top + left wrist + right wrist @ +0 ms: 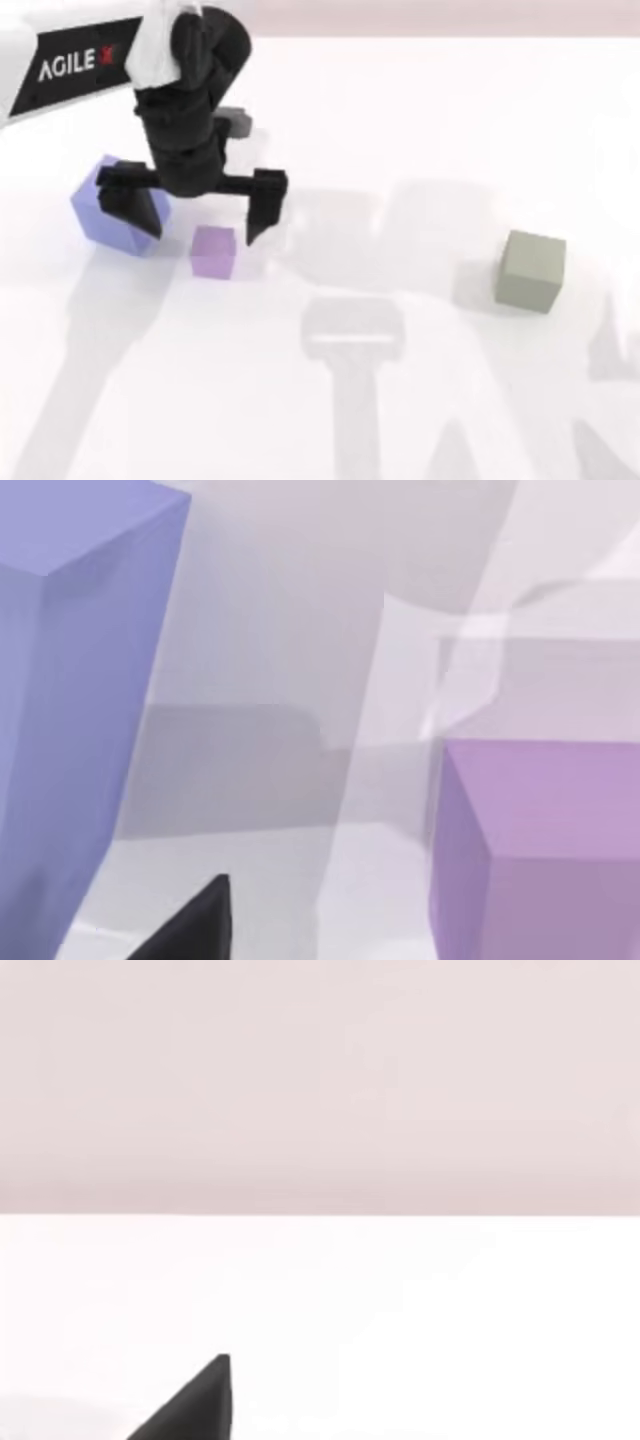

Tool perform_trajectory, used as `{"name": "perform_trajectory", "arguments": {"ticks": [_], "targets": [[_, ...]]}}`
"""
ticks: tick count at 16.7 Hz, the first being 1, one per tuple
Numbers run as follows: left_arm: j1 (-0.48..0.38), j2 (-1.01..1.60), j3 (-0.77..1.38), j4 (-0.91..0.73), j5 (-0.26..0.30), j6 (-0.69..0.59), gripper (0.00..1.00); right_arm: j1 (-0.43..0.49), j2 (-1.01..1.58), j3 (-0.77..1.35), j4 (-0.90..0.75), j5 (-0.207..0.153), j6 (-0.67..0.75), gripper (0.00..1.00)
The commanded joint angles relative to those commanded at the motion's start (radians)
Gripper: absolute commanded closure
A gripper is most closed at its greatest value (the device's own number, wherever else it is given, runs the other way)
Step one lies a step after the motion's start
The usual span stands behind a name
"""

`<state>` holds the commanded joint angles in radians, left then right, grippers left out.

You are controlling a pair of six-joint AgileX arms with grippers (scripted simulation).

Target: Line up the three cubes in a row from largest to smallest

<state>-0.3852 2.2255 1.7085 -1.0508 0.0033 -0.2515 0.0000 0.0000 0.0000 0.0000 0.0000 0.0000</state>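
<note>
Currently the left gripper (200, 212) is hovering with fingers spread wide, gripping nothing, above the periwinkle cube (108, 210) and the lilac cube (213, 251) just beside it at table left. Olive cube (531, 270) is sitting well apart at right, probably awaiting placement. White matte table (400, 120); pale wall beyond. Right arm not showing in top view.

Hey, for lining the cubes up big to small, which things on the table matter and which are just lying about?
Belongs to the job:
- large periwinkle blue matte cube
- middle-sized grey-green matte cube
- small lilac purple matte cube
- left gripper, open above the blue and lilac cubes

Just lying about:
- nothing else visible on the white table
</note>
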Motion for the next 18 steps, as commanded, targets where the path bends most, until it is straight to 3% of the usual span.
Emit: {"name": "perform_trajectory", "arguments": {"ticks": [4,9,18], "targets": [[-0.001,0.047,-0.089,0.136,0.000,0.000,0.00,0.000,0.000,0.000,0.000,0.000,0.000,0.00],[-0.001,0.052,-0.098,0.147,0.001,0.000,0.00,0.000,0.000,0.000,0.000,0.000,0.000,0.00],[-0.001,0.052,-0.098,0.147,0.001,0.000,0.68,0.000,0.000,0.000,0.000,0.000,0.000,0.00]]}}
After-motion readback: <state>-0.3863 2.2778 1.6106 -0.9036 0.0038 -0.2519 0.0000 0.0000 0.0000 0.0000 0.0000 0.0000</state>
